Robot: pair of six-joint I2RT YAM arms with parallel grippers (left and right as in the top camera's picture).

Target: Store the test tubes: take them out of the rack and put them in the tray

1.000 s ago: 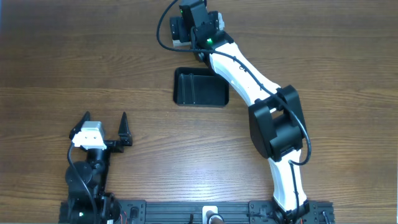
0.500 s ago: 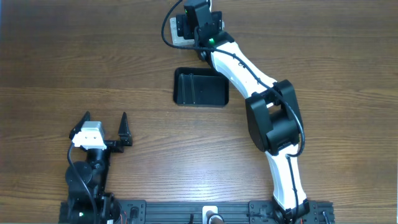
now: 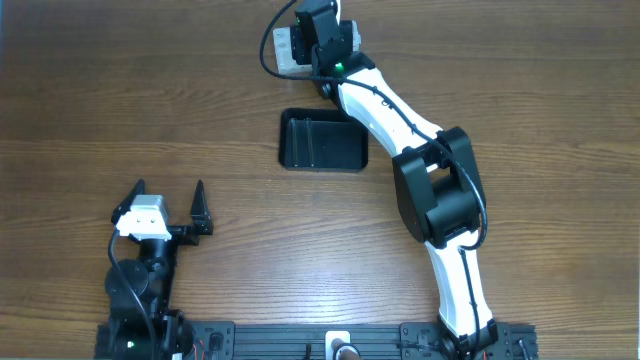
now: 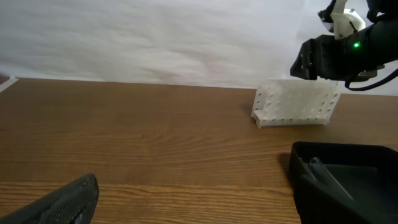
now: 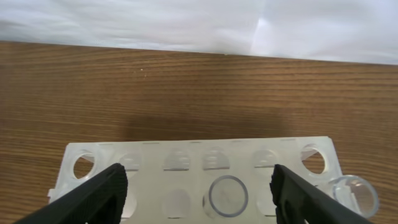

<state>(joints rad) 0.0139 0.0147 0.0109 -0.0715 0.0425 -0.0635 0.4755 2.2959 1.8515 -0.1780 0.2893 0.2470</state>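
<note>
1. Lots of bare counter (image 3: pixel 520 100) here. The whole right side and the stretch between the tray and the arm bases have nothing on them.
2. The rack (image 3: pixel 284 48) sits way up at the far end of the counter, close to the white backdrop. In the left wrist view it stands square on the wood with open space all round it.
3. The tray (image 3: pixel 283 140) is black and sits a bit closer to the bases than the rack. They're near each other but not touching, with a strip of counter between them.
4. The right arm is stretched up the counter and its claw (image 5: pixel 199 202) hangs right over the rack. Its fingers (image 5: pixel 93 199) are spread wide, one out toward each end of the rack, with nothing gripped.
5. The left claw (image 3: pixel 168 190) is down near its own base, well apart from the tray and rack, spread open too and holding nothing.
6. Rack contents: one clear tube (image 5: pixel 227 196) stands in a hole near the middle of the closer row. A second tube (image 5: pixel 353 194) is at the end corner, but I can't tell if it's in a hole or just beside the rack. The other holes I can see look vacant.
7. Tray contents: two clear tubes lie flat inside.
</note>
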